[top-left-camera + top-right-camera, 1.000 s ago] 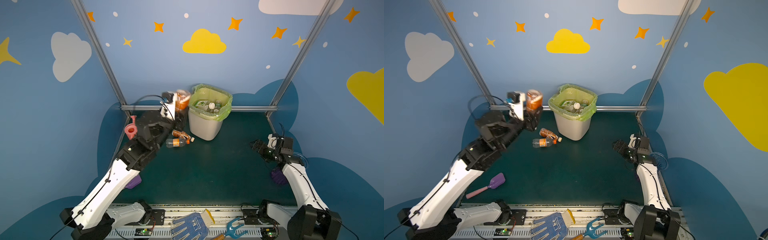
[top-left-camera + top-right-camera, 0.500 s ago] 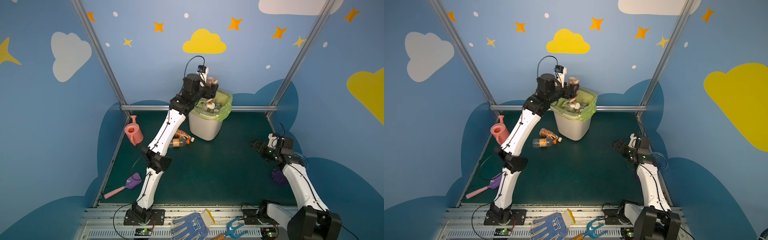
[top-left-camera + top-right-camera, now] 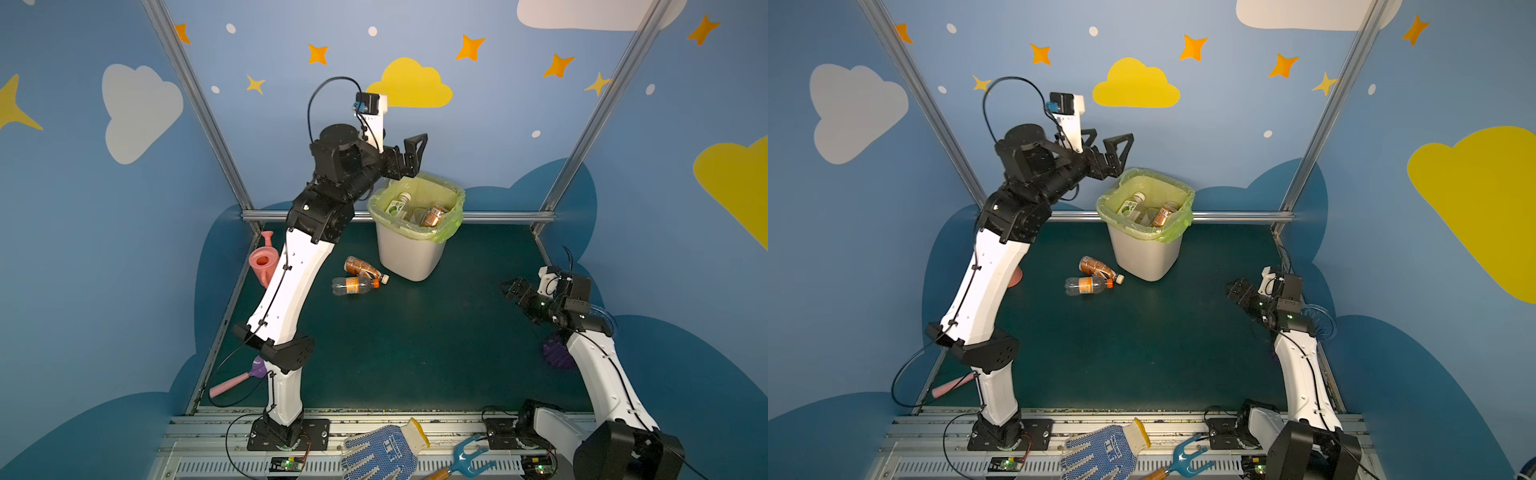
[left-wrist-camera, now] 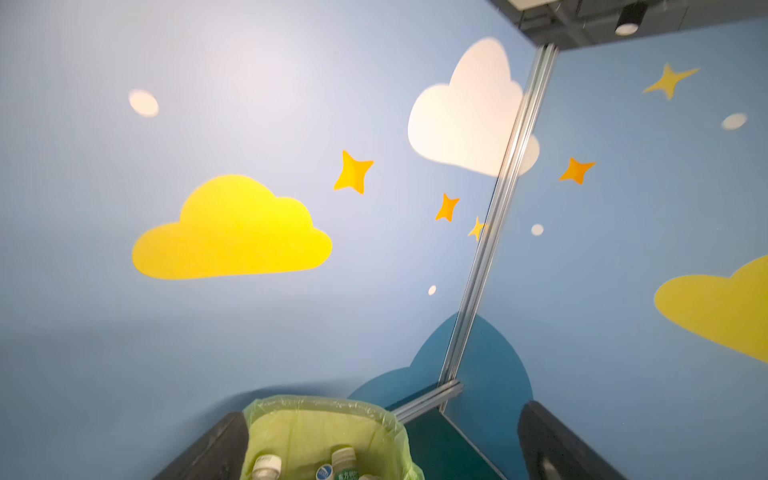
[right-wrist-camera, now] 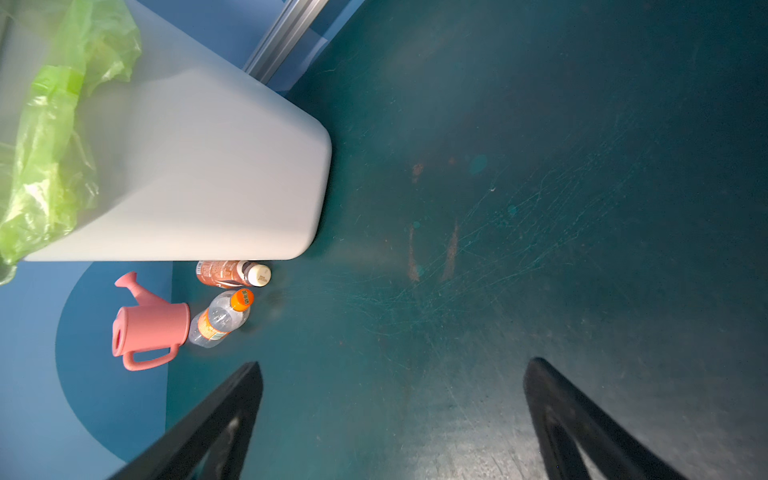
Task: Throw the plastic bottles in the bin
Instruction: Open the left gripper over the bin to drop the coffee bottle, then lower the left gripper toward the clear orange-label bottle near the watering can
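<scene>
The off-white bin (image 3: 411, 253) (image 3: 1144, 255) with its green bag stands at the back of the mat. Several plastic bottles lie inside it, among them a green-labelled one (image 3: 397, 205) and an orange-brown one (image 3: 434, 216). My left gripper (image 3: 405, 151) (image 3: 1106, 143) hangs open and empty above the bin's left rim (image 4: 316, 405). Two bottles lie on the mat left of the bin: a brown-labelled one (image 3: 361, 266) (image 5: 226, 273) and a clear orange-capped one (image 3: 353, 286) (image 5: 220, 318). My right gripper (image 3: 513, 289) (image 5: 392, 399) hovers open and empty at the right, low over the mat.
A pink watering can (image 3: 262, 262) (image 5: 145, 328) sits by the left wall behind my left arm. A pink-handled purple scoop (image 3: 239, 378) lies at front left and a purple brush (image 3: 555, 353) under my right arm. A glove (image 3: 382, 451) and a blue hand fork (image 3: 465, 457) lie on the front rail.
My left arm swung from the left side up over the bin and its gripper opened; the orange-brown bottle it held now lies in the bin. The right arm has not moved.
</scene>
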Controlling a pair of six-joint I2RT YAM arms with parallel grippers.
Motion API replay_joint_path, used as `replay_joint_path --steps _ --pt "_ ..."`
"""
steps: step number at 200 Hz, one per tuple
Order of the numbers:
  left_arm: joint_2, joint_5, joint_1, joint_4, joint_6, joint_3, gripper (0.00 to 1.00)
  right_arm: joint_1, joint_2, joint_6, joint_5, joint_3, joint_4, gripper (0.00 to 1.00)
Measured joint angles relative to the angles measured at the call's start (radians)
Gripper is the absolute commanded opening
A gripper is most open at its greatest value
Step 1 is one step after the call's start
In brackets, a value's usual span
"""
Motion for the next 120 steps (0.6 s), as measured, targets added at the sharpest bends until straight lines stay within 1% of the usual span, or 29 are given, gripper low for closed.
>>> replay_joint_path --steps 16,32,37,49,67,80,97,120 --pt "-0.039 -0.014 0.000 -0.010 0.003 -0.058 1.00 0.002 -0.004 0.004 -0.011 -0.003 0.000 0.98" --pt "-0.090 -0.042 0.000 -0.014 0.006 -0.203 1.00 0.016 -0.007 0.014 -0.018 -0.006 0.002 0.98" --pt "-0.117 -0.053 0.000 -0.006 0.006 -0.278 1.00 0.021 -0.008 0.014 -0.020 -0.008 0.005 0.98" --pt "-0.206 -0.088 0.000 0.041 -0.002 -0.527 1.00 0.053 -0.011 0.018 -0.018 -0.017 0.012 0.98" --pt "-0.367 -0.146 0.002 0.174 -0.019 -0.952 1.00 0.138 -0.011 0.030 -0.003 -0.034 0.029 0.98" --pt "-0.478 -0.185 0.010 0.222 -0.046 -1.200 1.00 0.211 -0.006 0.041 0.010 -0.042 0.050 0.98" --pt "-0.620 -0.232 0.042 0.237 -0.098 -1.417 1.00 0.306 0.021 0.048 0.043 -0.042 0.085 0.98" --pt "-0.825 -0.294 0.107 0.268 -0.174 -1.620 1.00 0.434 0.097 0.051 0.093 -0.028 0.129 0.98"
